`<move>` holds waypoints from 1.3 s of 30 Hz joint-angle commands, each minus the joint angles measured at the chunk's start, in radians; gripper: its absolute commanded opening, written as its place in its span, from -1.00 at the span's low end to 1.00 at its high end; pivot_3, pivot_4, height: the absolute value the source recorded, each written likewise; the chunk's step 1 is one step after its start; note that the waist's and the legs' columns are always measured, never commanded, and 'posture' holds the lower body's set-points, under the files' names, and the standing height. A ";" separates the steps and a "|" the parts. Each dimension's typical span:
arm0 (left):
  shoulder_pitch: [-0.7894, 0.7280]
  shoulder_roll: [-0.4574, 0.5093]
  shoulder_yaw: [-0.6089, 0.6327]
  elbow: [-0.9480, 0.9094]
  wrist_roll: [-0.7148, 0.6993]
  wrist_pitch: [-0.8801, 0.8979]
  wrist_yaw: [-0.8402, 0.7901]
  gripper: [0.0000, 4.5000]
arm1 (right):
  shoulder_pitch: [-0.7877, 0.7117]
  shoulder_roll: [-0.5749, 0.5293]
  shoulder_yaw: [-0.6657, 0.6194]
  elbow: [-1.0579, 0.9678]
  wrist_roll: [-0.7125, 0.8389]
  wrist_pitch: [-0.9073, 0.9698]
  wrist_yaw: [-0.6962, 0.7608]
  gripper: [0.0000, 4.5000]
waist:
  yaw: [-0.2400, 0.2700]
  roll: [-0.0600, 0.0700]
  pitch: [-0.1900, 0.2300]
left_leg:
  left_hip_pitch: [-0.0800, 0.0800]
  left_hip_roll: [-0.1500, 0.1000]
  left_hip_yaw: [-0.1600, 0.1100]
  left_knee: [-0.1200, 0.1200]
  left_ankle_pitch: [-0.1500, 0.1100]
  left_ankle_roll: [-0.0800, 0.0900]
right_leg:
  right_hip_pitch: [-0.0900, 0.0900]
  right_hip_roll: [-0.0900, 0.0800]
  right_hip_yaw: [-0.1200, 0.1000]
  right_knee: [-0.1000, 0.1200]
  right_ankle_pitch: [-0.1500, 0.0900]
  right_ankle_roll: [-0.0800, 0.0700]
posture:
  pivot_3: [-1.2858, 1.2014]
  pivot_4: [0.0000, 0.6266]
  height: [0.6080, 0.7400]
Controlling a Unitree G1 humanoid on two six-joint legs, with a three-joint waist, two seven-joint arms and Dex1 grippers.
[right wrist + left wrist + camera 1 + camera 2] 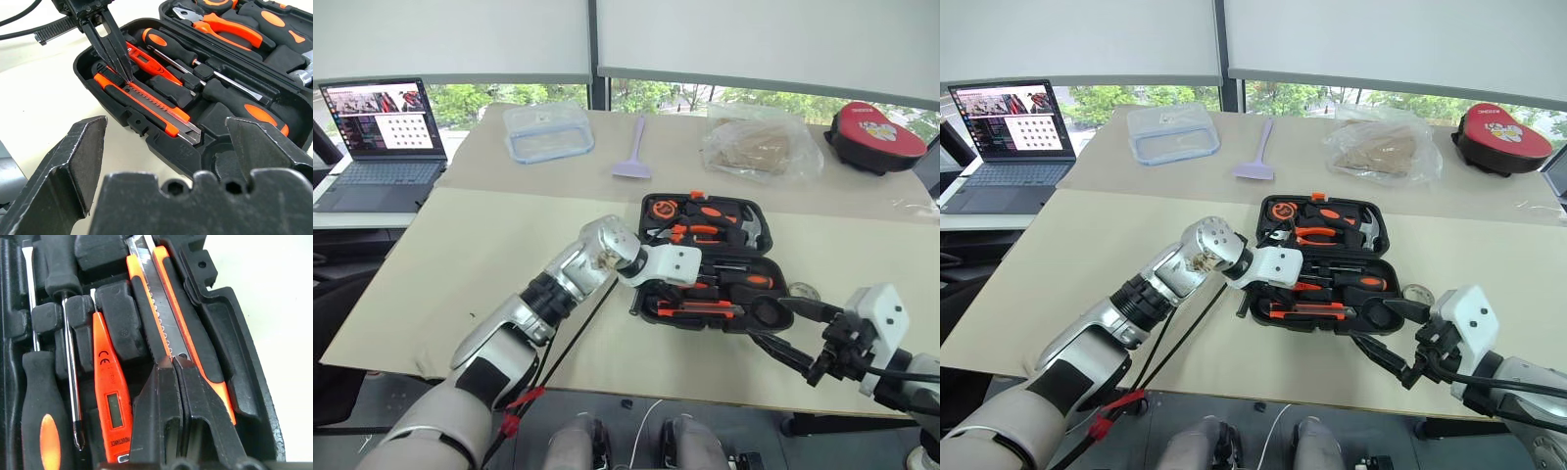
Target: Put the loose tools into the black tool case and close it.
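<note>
The black tool case [646,211] lies open on the table. In its near half the black-and-orange utility knife [166,318] rests in the front slot. Beside it lie the slim orange screwdriver [110,396] and two black-and-orange screwdrivers [41,421] [244,105]. My left gripper [128,81] reaches over the case from the left. Its fingers [195,406] are shut, with the tips resting on the knife's metal spine. My right gripper [793,333] hangs open at the case's front right corner, holding nothing. A small ring-shaped roll [800,291] lies on the table just right of the case.
The case's far half holds pliers [700,233], a hammer and a tape measure. At the back of the table are a clear lidded box [548,132], a lilac spatula [633,147], a plastic bag [759,147] and a red-lidded round case [873,132]. A laptop [386,137] stands far left.
</note>
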 commanded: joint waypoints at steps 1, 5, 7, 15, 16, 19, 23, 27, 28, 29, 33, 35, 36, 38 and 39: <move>0.009 0.041 0.192 -0.098 -0.173 0.088 -0.040 -0.75 | 0.013 -0.049 -0.135 0.040 0.022 0.011 0.043 1.00 | -0.001 0.000 0.000 | -0.002 0.000 0.000 0.000 0.000 0.000 | -0.002 0.000 0.000 0.000 0.000 0.000 | 0.03 -0.52 0.86; 0.054 0.169 0.377 -0.228 -0.344 0.153 -0.100 -0.14 | 0.036 -0.138 -0.203 0.179 -0.024 -0.007 0.159 1.00 | -0.003 0.000 0.000 | -0.003 0.000 0.000 0.000 0.000 0.000 | -0.003 0.000 -0.001 0.001 0.000 0.000 | 0.03 -0.52 0.86; 0.090 0.223 0.437 -0.273 -0.394 0.153 -0.114 0.18 | 0.017 -0.201 -0.194 0.279 -0.064 -0.042 0.221 1.00 | -0.006 0.000 0.000 | 0.000 0.000 0.000 -0.001 0.000 -0.001 | -0.001 0.000 -0.001 0.000 0.000 0.000 | 0.03 -0.52 0.86; 0.267 0.405 0.481 -0.542 -0.566 0.265 -0.194 0.96 | -0.311 -0.406 0.157 0.747 -0.315 -0.373 0.432 1.00 | -0.007 0.001 0.001 | 0.003 -0.001 0.001 -0.001 0.000 -0.001 | 0.001 0.000 -0.001 0.000 -0.002 0.002 | 0.03 -0.52 0.86; 0.280 0.419 0.474 -0.569 -0.571 0.274 -0.190 0.96 | -0.369 -0.404 0.213 0.795 -0.345 -0.414 0.455 1.00 | -0.006 0.001 0.002 | 0.002 -0.001 0.001 -0.001 0.001 -0.001 | 0.001 0.000 -0.001 0.000 -0.002 0.002 | 0.03 -0.52 0.86; 0.308 0.445 0.459 -0.621 -0.571 0.279 -0.167 0.96 | -0.484 -0.387 0.334 0.892 -0.421 -0.520 0.504 1.00 | -0.006 0.003 0.003 | 0.002 -0.002 0.001 -0.001 0.001 -0.001 | 0.002 -0.001 -0.001 0.000 -0.003 0.003 | 0.03 -0.52 0.86; 0.332 0.463 0.456 -0.655 -0.575 0.274 -0.144 0.96 | -0.565 -0.362 0.424 0.964 -0.472 -0.589 0.543 1.00 | -0.007 0.005 0.004 | 0.003 -0.002 0.002 -0.001 0.001 -0.001 | 0.002 -0.001 -0.001 0.001 -0.005 0.007 | 0.03 -0.52 0.86; 0.339 0.478 0.461 -0.671 -0.581 0.280 -0.123 1.00 | -0.627 -0.323 0.505 1.031 -0.537 -0.638 0.547 0.54 | -0.010 0.005 0.004 | 0.003 -0.002 0.002 -0.001 0.001 -0.002 | 0.002 -0.001 -0.001 0.001 -0.005 0.008 | 0.03 -0.52 0.86; 0.339 0.482 0.462 -0.670 -0.583 0.280 -0.122 1.00 | -0.641 -0.311 0.519 1.044 -0.548 -0.642 0.543 0.41 | -0.011 0.005 0.004 | 0.003 -0.002 0.002 -0.001 0.001 -0.002 | 0.002 -0.001 -0.001 0.001 -0.005 0.008 | 0.03 -0.52 0.86; 0.339 0.486 0.460 -0.669 -0.585 0.279 -0.120 1.00 | -0.654 -0.301 0.528 1.055 -0.557 -0.644 0.536 0.24 | -0.012 0.006 0.004 | 0.003 -0.002 0.002 -0.001 0.001 -0.002 | 0.002 -0.001 -0.001 0.001 -0.005 0.008 | 0.03 -0.52 0.86; 0.333 0.492 0.449 -0.660 -0.583 0.266 -0.111 1.00 | -0.662 -0.289 0.528 1.059 -0.566 -0.634 0.526 -0.38 | -0.012 0.007 0.004 | 0.002 -0.002 0.002 -0.001 0.001 -0.002 | 0.001 -0.001 -0.001 0.001 -0.005 0.007 | 0.03 -0.52 0.86; 0.331 0.492 0.446 -0.657 -0.583 0.263 -0.109 1.00 | -0.645 -0.300 0.511 1.033 -0.554 -0.618 0.530 -0.68 | -0.013 0.007 0.004 | 0.002 -0.002 0.002 -0.001 0.001 -0.002 | 0.001 -0.001 -0.001 0.001 -0.005 0.007 | 0.03 -0.52 0.86; 0.330 0.493 0.445 -0.656 -0.583 0.262 -0.109 1.00 | -0.631 -0.311 0.494 1.010 -0.541 -0.604 0.536 -0.84 | -0.012 0.007 0.004 | 0.003 -0.002 0.002 -0.001 0.001 -0.002 | 0.002 -0.001 -0.001 0.001 -0.005 0.007 | 0.03 -0.52 0.86; 0.328 0.494 0.444 -0.654 -0.583 0.258 -0.110 1.00 | -0.602 -0.338 0.446 0.944 -0.492 -0.552 0.558 -0.98 | -0.011 0.007 0.004 | 0.002 -0.002 0.002 -0.001 0.001 -0.002 | 0.001 -0.001 -0.001 0.001 -0.005 0.007 | 0.03 -0.52 0.86; 0.328 0.495 0.444 -0.653 -0.583 0.256 -0.110 1.00 | -0.589 -0.351 0.418 0.905 -0.463 -0.518 0.570 -0.98 | -0.011 0.008 0.005 | 0.002 -0.002 0.002 -0.001 0.001 -0.002 | 0.001 -0.001 -0.001 0.001 -0.005 0.007 | 0.03 -0.52 0.86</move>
